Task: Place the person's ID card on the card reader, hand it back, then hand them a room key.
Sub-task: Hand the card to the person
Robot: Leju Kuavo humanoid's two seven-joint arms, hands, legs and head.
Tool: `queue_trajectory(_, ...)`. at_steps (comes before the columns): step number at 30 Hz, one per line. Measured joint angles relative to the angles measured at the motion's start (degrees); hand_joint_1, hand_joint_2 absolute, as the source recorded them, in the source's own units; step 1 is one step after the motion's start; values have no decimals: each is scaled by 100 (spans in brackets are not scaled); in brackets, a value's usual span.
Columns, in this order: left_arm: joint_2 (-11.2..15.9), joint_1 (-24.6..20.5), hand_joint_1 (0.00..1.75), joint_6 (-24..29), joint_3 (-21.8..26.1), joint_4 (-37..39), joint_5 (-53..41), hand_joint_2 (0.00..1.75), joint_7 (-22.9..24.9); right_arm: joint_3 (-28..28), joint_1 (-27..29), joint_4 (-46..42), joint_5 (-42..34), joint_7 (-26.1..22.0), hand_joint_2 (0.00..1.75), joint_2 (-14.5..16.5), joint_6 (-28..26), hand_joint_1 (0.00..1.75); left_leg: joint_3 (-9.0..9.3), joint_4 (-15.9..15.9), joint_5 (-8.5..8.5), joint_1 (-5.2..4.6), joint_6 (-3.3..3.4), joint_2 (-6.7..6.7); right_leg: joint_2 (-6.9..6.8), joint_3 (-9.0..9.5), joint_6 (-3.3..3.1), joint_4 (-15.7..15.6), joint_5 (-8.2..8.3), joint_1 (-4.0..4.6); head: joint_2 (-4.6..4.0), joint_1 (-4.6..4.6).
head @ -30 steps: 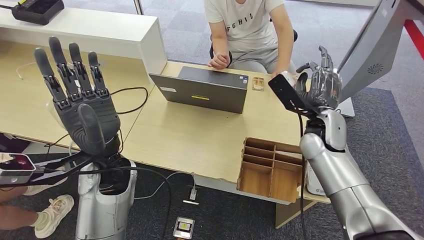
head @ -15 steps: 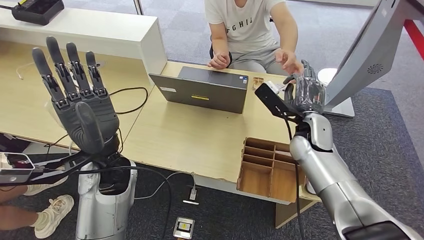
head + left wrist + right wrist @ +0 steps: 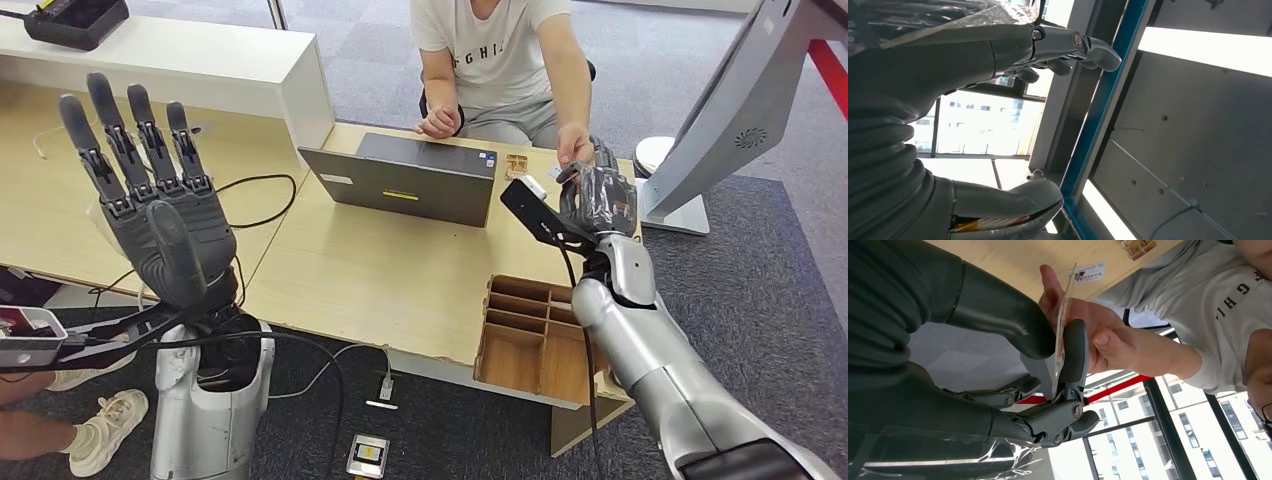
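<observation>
The right hand (image 3: 597,190) is hovering over the far right part of the surface (image 3: 400,270), its thumb and fingers (image 3: 1075,357) pinching a thin card (image 3: 1062,335) edge-on. The person's hand (image 3: 1088,332) is touching the same card from the other side. The left hand (image 3: 150,190) is raised upright near the surface's left edge, its fingers spread apart, holding nothing. A laptop (image 3: 410,180) is sitting at the far edge.

Light wooden desk (image 3: 400,280) with an open dark grey laptop (image 3: 410,178) near the far edge. At the near right corner, a brown wooden divided organiser box (image 3: 530,335); at the far right, the flat grey base of a tilted grey monitor (image 3: 668,180). Black cable (image 3: 262,196) looping across the left side.
</observation>
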Motion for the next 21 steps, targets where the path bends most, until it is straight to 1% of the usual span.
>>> queue_trajectory(11,22,4,0,86,-65,-11,11,175,0,38,3,76,-25,0,175,-1,27,175,0,0,0,0,0,0,0,0,0,0,0,0,0,-1)
queue_trajectory(12,23,4,0,91,-67,-12,11,175,0,39,3,80,-25,1,175,-1,30,160,0,0,0,0,0,0,0,0,0,0,0,0,0,-1)
queue_trajectory(15,27,4,0,144,-77,-14,21,175,0,42,8,90,-31,16,175,-2,42,29,1,0,0,0,0,0,0,-1,0,0,0,0,0,-1)
queue_trajectory(16,29,4,0,168,-82,-14,26,175,0,43,11,91,-37,29,175,-3,44,0,1,0,0,0,0,0,0,-1,0,0,0,0,0,0)
queue_trajectory(21,52,3,0,244,-144,-21,58,175,0,58,27,95,-77,72,175,-15,39,0,1,0,0,0,0,1,1,-1,0,0,0,0,0,-1)
